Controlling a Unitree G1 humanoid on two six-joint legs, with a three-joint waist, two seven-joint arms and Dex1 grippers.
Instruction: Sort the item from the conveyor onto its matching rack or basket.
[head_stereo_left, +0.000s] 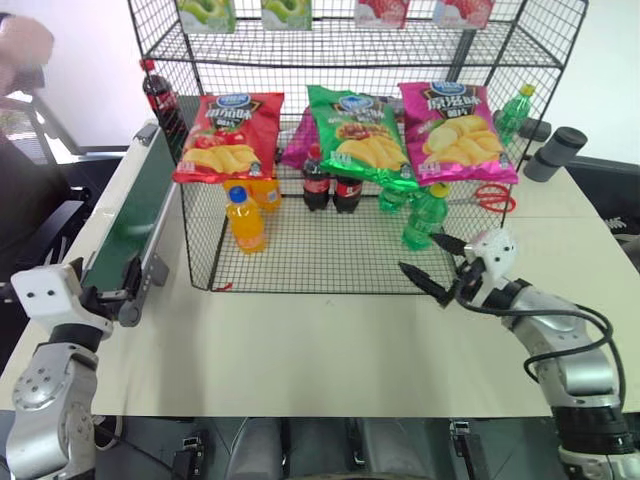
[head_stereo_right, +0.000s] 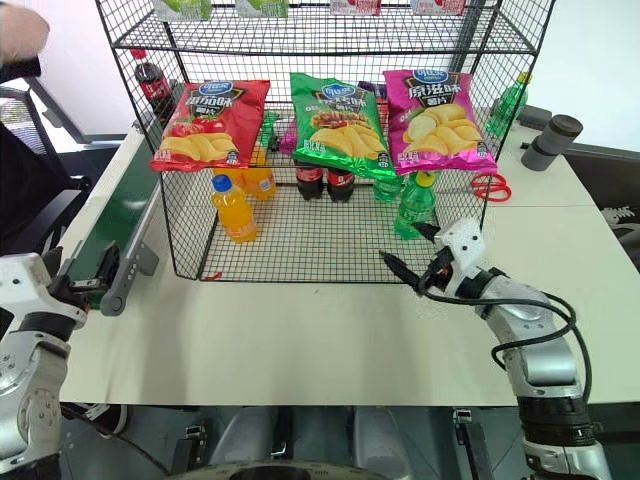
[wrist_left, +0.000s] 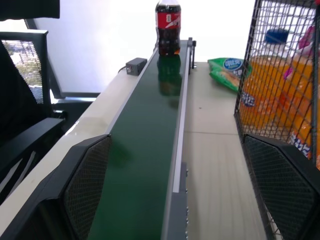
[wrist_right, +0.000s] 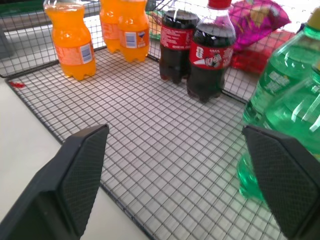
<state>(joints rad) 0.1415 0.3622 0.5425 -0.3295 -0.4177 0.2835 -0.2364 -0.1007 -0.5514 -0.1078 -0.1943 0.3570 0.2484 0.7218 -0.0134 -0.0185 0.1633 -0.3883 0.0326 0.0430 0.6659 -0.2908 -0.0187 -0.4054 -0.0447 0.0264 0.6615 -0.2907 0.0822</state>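
Left eye view first: the cola bottle (head_stereo_left: 160, 98) is standing upright at the far end of the conveyor (head_stereo_left: 130, 215), which runs along the table's (head_stereo_left: 300, 350) left edge, just off the rack's (head_stereo_left: 350, 150) left side. The left gripper (head_stereo_left: 98, 296) sits at the belt's near end with its fingers spread wide and nothing in them. Over on the right, the right gripper (head_stereo_left: 432, 262) hangs at the rack's front right corner, fingers wide apart too, empty. Inside the rack's bottom tier there's an orange-drink bottle (head_stereo_left: 245, 218) near the front left, two more cola bottles (head_stereo_left: 330, 183) further back in the middle, and green bottles (head_stereo_left: 425, 212) on the right, with crisp bags (head_stereo_left: 345, 130) hung across the front. Red scissors (head_stereo_left: 492, 197) lie on the table by the rack's right side. Left wrist view: looking straight down the green belt, the cola bottle is way at the far end, well apart from the open fingers (wrist_left: 85, 185). Right wrist view: both fingers (wrist_right: 82, 165) are wide over the rack's wire floor, green bottles just beside one of them, not touching as far as I can tell.
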